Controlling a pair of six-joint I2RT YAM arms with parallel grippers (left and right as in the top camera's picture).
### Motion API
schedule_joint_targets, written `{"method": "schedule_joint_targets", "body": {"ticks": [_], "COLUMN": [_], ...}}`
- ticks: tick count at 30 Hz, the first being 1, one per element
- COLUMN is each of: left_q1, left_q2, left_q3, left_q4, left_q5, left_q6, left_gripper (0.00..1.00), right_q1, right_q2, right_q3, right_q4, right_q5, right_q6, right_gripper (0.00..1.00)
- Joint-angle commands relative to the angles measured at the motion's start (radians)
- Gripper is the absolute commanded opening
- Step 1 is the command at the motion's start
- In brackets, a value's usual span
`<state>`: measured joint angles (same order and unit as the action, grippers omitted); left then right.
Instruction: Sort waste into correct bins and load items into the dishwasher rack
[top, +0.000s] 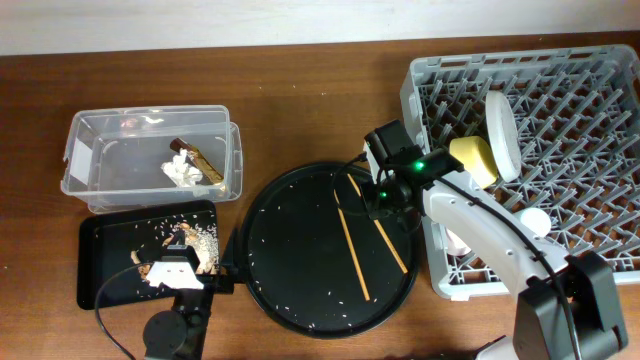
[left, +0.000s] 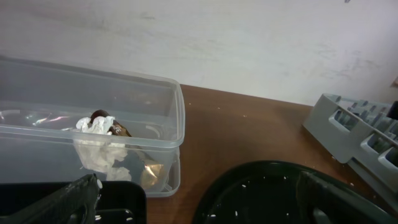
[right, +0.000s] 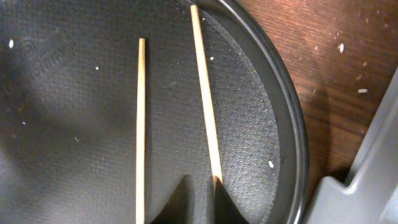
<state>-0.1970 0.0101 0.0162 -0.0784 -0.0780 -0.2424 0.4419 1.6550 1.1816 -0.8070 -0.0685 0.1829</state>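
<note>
The right tool (right: 202, 202) hangs low over the round black tray (right: 62, 93). Its two dark fingers stand narrowly apart, and the near end of one wooden chopstick (right: 205, 93) lies right at their mouth. It is not pinched. The second chopstick (right: 141, 124) lies just beside the first, apart from it and nearly parallel. Both are thin, pale, straight sticks. The tray's floor is finely pebbled, flecked with white rice grains, and has a smooth raised rim. Beyond the rim is brown wood-grain bench (top: 300, 100), then the corner of the grey plastic dishwasher rack (top: 580, 120). A pale plate (top: 500, 135) stands on edge among the rack's pegs with a yellow sponge (top: 475, 160) against it.

The left tool (left: 199, 186) is spread wide and holds nothing, poised at the right end of the shallow black rectangular tray (top: 110, 260). That tray holds brownish food scraps (top: 195, 245) and rice. Behind it, the clear tub (left: 124, 87) contains a crumpled white tissue (left: 99, 149) and a brown-gold wrapper stick (top: 200, 158).
</note>
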Motion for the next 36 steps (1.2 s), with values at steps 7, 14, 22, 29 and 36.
{"method": "schedule_joint_targets", "body": {"ticks": [7,14,22,29,36], "left_q1": [-0.001,-0.001,-0.001,-0.001,-0.001], "left_q2": [-0.004,-0.004,-0.004,-0.004,-0.004], "left_q3": [-0.008,-0.008,-0.008,-0.008,-0.008], "left_q4": [0.003,0.003,0.003,0.003,0.003], "left_q5": [0.004,0.004,0.004,0.004,0.004], "left_q6": [0.012,0.012,0.012,0.012,0.012], "left_gripper": [0.99,0.99,0.99,0.99,1.00], "right_q1": [0.011,0.009,-0.124,-0.215,-0.211], "right_q2": [0.317,0.221,-0.320,-0.169,-0.175], "right_q3": [-0.021,-0.018,-0.018,-0.018,0.005], "right_q4": [0.010,-0.009,0.001,0.269,0.249], "right_q5": [0.036,0.016,0.196,0.327,0.326], "right_q6": [-0.056,-0.009,-0.076,-0.195,-0.166], "right_gripper": [0.33,0.04,0.04,0.05,0.40]}}
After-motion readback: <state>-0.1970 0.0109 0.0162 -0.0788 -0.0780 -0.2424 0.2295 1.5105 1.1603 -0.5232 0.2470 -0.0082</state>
